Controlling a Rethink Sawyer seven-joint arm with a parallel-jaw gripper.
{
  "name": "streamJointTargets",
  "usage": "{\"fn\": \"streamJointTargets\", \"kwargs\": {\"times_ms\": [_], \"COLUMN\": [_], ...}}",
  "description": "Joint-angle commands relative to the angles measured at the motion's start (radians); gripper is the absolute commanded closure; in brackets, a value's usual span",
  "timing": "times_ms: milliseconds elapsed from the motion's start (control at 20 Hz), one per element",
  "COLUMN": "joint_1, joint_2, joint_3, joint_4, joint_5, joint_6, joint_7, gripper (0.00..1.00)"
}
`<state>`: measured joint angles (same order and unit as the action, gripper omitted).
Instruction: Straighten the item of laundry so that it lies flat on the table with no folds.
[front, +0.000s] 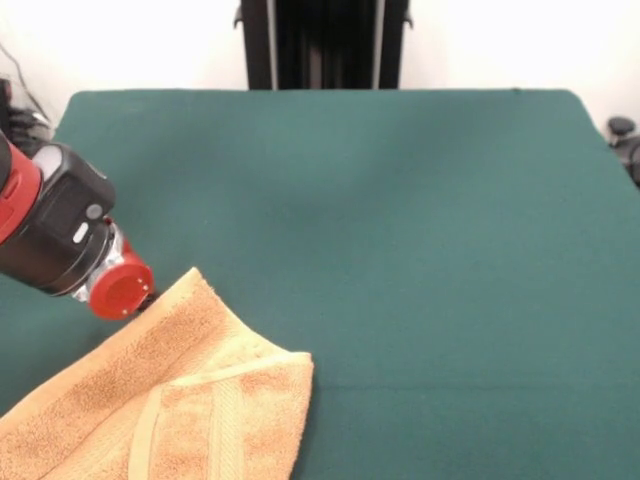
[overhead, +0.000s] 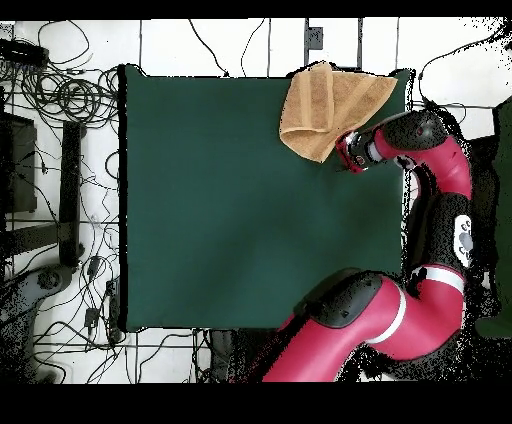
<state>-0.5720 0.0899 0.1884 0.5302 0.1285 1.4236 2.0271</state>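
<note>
Far from me, the golden-tan towel (front: 170, 400) lies folded over itself at the table (front: 400, 220) corner, overhanging; before it my gripper (front: 140, 298) sits at the towel's near edge, fingers hidden, open or closed I cannot tell; I'd pinch one layer, draw inward.

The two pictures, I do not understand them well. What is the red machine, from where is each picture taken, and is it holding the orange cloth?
The red and black machine is a robot arm. One picture looks across the table toward the robot; the other looks straight down from above. A golden-tan towel lies at one corner, partly folded over itself, with a part past the table's edge in the overhead view. The arm's end effector sits at the towel's edge. Its tip is hidden, so whether it is open or closed, and whether it grips the towel, cannot be told.
</note>
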Motion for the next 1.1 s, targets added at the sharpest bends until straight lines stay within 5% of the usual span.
{"fn": "streamJointTargets", "kwargs": {"times_ms": [50, 700, 1100], "joint_1": [0.029, 0.007, -0.015], "joint_2": [0.023, 0.057, -0.059], "joint_3": [0.015, 0.043, 0.019], "joint_4": [0.072, 0.089, 0.212], "joint_5": [-0.017, 0.019, 0.044], "joint_6": [0.063, 0.039, 0.109], "joint_7": [0.063, 0.068, 0.086], "gripper": [0.0, 0.0, 0.0]}}
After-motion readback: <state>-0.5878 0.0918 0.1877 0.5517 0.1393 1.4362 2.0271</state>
